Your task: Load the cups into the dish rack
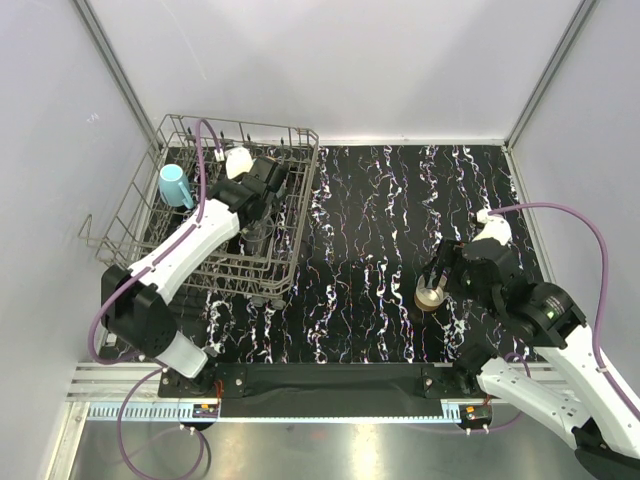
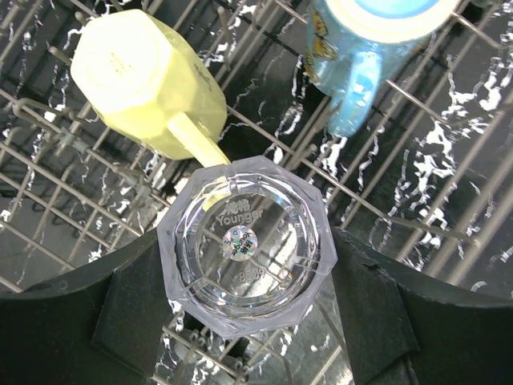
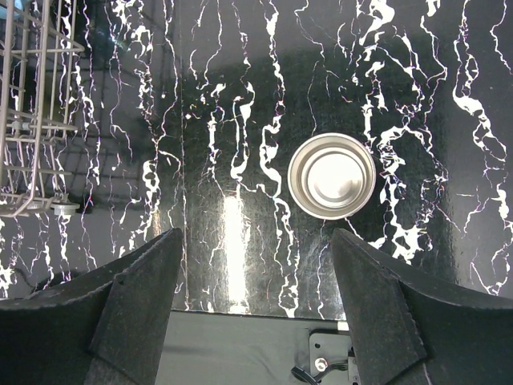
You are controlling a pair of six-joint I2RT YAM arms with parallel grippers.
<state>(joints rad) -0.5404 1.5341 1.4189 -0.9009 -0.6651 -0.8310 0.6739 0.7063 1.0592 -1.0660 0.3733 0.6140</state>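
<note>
The wire dish rack [image 1: 128,215] stands at the far left. My left gripper [image 1: 258,228] is over its middle, shut on a clear glass tumbler [image 2: 244,245] held bottom up just above the wires [image 2: 417,104]. A light-blue mug [image 1: 176,185] lies in the rack's left part and is out of the left wrist view [image 2: 361,56]. A pale yellow mug [image 2: 148,80] sits upside down beside it. The shiny metal cup [image 1: 432,296] stands upright on the table. My right gripper [image 1: 442,272] hovers open over it, the cup [image 3: 331,176] ahead of the fingers. The teal mug is in the left wrist view.
The black marbled mat [image 1: 380,230] covers the table between rack and metal cup. The rack's corner [image 3: 32,120] shows at the left of the right wrist view. Grey walls enclose the back and both sides.
</note>
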